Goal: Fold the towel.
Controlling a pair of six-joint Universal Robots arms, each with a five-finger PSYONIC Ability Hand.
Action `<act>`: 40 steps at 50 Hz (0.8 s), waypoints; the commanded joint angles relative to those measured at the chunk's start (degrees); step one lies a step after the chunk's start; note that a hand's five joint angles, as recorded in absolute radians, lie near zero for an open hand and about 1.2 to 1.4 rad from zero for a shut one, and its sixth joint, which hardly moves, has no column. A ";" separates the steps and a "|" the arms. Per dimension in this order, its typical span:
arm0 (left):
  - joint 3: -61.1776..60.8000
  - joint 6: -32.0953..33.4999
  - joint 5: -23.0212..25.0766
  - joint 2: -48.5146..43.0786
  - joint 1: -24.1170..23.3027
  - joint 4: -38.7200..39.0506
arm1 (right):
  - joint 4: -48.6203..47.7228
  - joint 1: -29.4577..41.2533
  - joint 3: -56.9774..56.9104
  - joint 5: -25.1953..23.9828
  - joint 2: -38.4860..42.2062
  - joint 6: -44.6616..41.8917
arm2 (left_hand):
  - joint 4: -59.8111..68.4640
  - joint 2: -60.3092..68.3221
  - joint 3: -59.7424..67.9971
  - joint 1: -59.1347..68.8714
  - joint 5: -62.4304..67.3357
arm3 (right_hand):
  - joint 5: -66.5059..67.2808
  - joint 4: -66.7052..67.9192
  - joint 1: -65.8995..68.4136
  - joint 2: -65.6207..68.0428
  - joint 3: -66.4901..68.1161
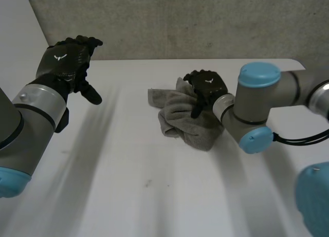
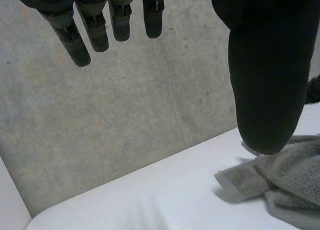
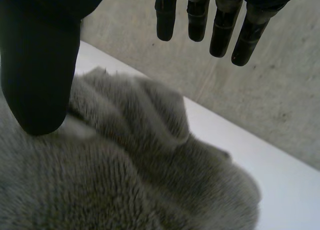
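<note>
You see the grey towel (image 1: 185,119) crumpled on the white table (image 1: 128,185), toward its far edge. Right hand (image 1: 206,87) is over it, fingers straight, gripping nothing. Left hand (image 1: 66,62) is raised well apart, fingers relaxed, empty.

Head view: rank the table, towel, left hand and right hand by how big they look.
1. table
2. towel, crumpled, partly hidden by the right hand
3. left hand, nearly towel-sized, perhaps because it is nearer the camera; the order of these two is unsure
4. right hand
</note>
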 commanded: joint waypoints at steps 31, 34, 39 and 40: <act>8.00 -0.07 7.29 -15.11 -0.97 6.81 | 0.55 0.77 29.78 -8.18 -44.03 -20.44 | 0.52 0.66 0.59 0.14 -0.81 | 67.00 66.21 68.16 66.57 67.34; 10.63 -0.42 10.90 -18.98 -1.58 6.63 | 0.55 0.95 34.00 -8.27 -50.35 -20.44 | 0.52 0.66 0.59 0.14 -0.81 | 67.00 66.21 68.16 66.57 67.34; 13.80 -0.51 13.55 -24.96 -4.39 6.46 | 0.29 1.30 39.27 -8.53 -58.00 -20.71 | 0.68 0.82 0.76 0.30 -0.64 | 67.00 66.21 68.16 66.57 67.34; 14.42 -0.42 13.99 -26.98 -5.88 5.76 | 0.11 1.30 40.40 -8.53 -59.74 -20.71 | 1.18 1.33 1.26 0.80 -0.14 | 67.00 66.21 68.16 66.57 67.34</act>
